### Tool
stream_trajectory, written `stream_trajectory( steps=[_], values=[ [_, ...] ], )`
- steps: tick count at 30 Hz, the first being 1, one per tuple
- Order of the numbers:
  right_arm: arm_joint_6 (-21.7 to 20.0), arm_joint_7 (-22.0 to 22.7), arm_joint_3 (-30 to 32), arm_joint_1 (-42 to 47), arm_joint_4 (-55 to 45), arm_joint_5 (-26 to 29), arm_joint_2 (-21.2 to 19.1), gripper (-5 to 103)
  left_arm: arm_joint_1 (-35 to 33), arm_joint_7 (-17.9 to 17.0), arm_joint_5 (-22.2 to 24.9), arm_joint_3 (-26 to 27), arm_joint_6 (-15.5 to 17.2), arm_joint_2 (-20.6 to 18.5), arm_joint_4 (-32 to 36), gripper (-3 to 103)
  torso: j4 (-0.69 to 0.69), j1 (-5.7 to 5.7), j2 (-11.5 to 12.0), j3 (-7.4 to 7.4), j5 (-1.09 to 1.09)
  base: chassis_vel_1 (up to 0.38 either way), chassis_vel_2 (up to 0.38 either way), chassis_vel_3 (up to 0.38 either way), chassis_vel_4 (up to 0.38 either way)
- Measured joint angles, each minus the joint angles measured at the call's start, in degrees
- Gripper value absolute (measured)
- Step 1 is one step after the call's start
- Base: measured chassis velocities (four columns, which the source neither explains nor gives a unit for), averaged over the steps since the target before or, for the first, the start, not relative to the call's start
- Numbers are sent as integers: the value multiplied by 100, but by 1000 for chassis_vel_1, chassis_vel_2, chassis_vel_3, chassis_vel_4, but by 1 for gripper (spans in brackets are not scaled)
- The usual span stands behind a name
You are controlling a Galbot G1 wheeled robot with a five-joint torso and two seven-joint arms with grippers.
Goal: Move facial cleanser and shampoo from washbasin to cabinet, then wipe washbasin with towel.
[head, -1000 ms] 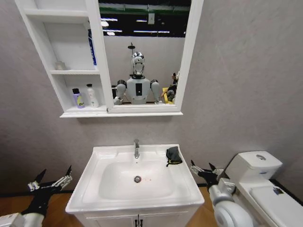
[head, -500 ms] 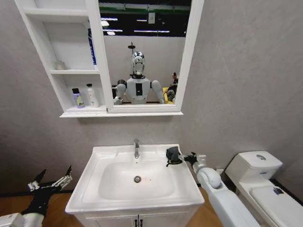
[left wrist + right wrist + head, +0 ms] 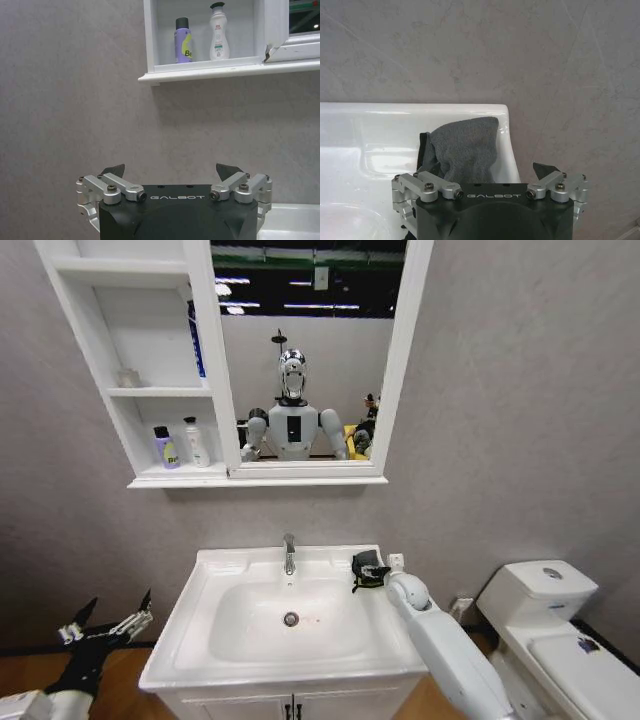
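1. Now, the right gripper (image 3: 491,186) sits at the back right corner of the white rectangular ceramic washbasin (image 3: 190,640), directly over the small dark grey-black towel (image 3: 366,569); a second earlier it was held higher, beside the basin, near the white toilet (image 3: 545,602), and half a second earlier it was just short of the cloth.
2. Its jaws stand spread, one finger on either side of the towel in the right wrist view, with nothing yet clamped between them.
3. The towel (image 3: 465,150) lies crumpled on the washbasin's rear ledge, by the right edge and to the right of the chrome tap (image 3: 288,553); it has not shifted across the three head views.
4. The left gripper (image 3: 105,622) is parked low off the washbasin's front left corner, fingers released and empty, unmoved over the same interval.
5. A purple bottle with a dark cap (image 3: 164,448) and a white bottle with a dark cap (image 3: 193,443) stand side by side on the lowest shelf of the tall white open-shelved cabinet (image 3: 100,350) beside the mirror.
6. Judged from this layout, the moving of the two bottles appears finished, and the arm's advance marks the start of the wiping stage: the grasp on the towel remains to be made.
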State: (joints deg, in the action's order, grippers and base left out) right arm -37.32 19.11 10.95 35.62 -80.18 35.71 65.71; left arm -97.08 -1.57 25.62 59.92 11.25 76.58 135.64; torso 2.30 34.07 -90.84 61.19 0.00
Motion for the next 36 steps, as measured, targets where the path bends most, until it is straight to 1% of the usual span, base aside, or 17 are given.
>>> stream_trajectory(
  steps=[2,5,6,7,10,12,13,14,15,20,22,23,24,27,34,36],
  values=[
    [22,-42,-75,-97,98,67,37,100,0,0,0,0,0,0,0,100,-3,0,0,0,0,0,0,0,0],
    [22,-51,-156,-167,140,82,63,100,0,0,0,0,0,0,0,100,-2,0,0,0,-1,0,0,0,0],
    [22,-50,-186,-190,159,82,81,103,0,0,0,0,0,0,0,100,-2,0,0,0,-1,0,0,0,0],
    [22,-50,-186,-190,159,82,81,103,0,0,0,0,0,0,0,100,-2,0,0,0,-1,0,0,0,0],
    [22,-27,-235,-221,242,54,116,98,0,0,0,0,0,0,0,100,-1,0,0,0,-1,0,0,0,0],
    [22,-22,-237,-220,279,30,120,98,0,0,0,0,0,0,0,100,0,0,0,0,0,0,0,0,0],
    [22,-25,-238,-221,324,5,119,95,0,0,0,0,0,0,0,100,0,0,0,0,0,0,0,0,0],
    [22,-25,-238,-221,324,5,119,95,0,0,0,0,0,0,0,100,0,0,0,0,0,0,0,0,0],
    [23,-28,-240,-220,358,-6,116,98,0,0,0,0,0,0,0,100,0,0,0,0,-1,0,0,0,0],
    [97,-115,-248,-258,540,-59,133,99,0,0,0,0,1,0,0,100,0,0,-1,0,-1,0,0,0,0],
    [149,-176,-249,-283,604,-88,164,93,0,0,0,0,0,0,0,100,-2,0,-1,0,0,0,0,0,0],
    [149,-176,-249,-283,604,-88,164,93,0,0,0,0,0,0,0,100,-2,0,-1,0,0,0,0,0,0],
    [157,-197,-253,-289,614,-93,175,89,0,0,0,0,0,0,0,100,-2,0,-1,0,0,0,0,0,0],
    [176,-215,-266,-294,650,-116,200,88,0,0,0,0,0,0,0,100,-1,0,-1,0,-1,0,0,0,0],
    [203,-259,-274,-302,725,-148,210,86,0,0,0,0,0,0,0,100,0,0,-1,0,0,0,0,0,0],
    [225,-272,-283,-318,774,-154,213,83,0,0,0,0,0,0,0,100,-1,0,-1,0,0,0,0,0,0]
  ],
)
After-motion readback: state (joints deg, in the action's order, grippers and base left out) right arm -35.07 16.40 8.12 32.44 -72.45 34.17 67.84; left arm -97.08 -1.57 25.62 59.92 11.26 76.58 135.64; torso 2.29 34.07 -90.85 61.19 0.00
